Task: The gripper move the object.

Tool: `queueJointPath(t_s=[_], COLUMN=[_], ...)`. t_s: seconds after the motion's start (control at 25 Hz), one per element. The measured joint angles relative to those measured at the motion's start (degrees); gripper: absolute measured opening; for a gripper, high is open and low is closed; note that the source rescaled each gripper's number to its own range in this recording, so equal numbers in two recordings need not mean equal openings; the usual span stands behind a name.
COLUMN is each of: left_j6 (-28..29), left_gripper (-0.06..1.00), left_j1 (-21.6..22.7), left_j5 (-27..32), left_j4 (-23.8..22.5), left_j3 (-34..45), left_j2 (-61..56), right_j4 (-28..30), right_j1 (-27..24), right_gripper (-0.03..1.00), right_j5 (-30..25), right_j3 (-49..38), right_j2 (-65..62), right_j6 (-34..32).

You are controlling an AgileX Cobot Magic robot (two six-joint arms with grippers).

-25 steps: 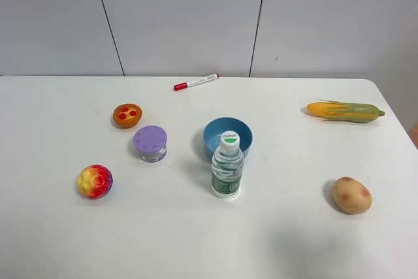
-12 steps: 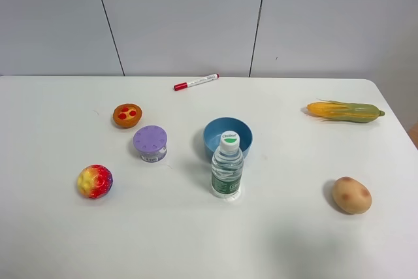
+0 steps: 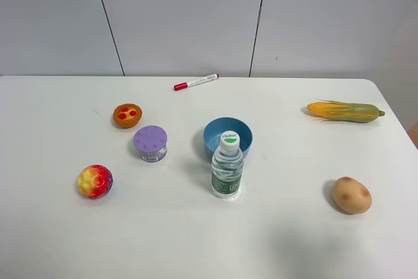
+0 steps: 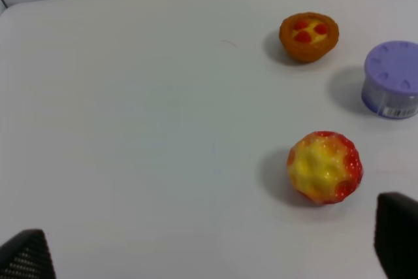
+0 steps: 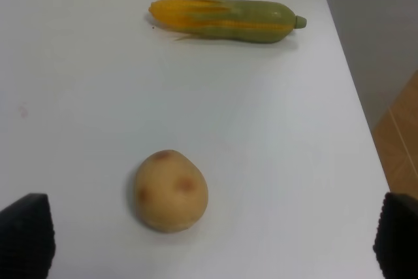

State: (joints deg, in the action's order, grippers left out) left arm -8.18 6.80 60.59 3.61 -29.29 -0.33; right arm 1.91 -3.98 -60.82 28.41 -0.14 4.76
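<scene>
The small clear jar with a lavender-purple dotted lid (image 3: 150, 143) stands upright on the white table, left of centre. It also shows in the left wrist view (image 4: 392, 80), beyond a red-yellow ball. My left gripper (image 4: 210, 253) is open and empty, its black fingertips (image 4: 25, 256) spread wide, well short of the jar. My right gripper (image 5: 210, 240) is open and empty over the table's right side, near a potato. Neither arm shows in the exterior high view.
An orange cup with red dots (image 3: 127, 115) stands behind the jar and a red-yellow ball (image 3: 95, 181) in front of it. A blue bowl (image 3: 227, 136) and water bottle (image 3: 226, 165) stand at centre. A red marker (image 3: 195, 82), corn (image 3: 344, 111) and potato (image 3: 351, 195) lie around.
</scene>
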Motion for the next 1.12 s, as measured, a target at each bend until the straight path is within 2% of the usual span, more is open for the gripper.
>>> queueJointPath(t_s=[1.12], left_j6=[0.00], left_gripper=[1.00], left_j1=[0.00], left_j5=[0.00], left_j4=[0.00], left_j3=[0.00], left_j2=[0.00], right_j4=[0.00], right_j1=[0.00], right_gripper=[1.00], right_j5=[0.00], right_j3=[0.00], right_j2=[0.00], right_j6=[0.00])
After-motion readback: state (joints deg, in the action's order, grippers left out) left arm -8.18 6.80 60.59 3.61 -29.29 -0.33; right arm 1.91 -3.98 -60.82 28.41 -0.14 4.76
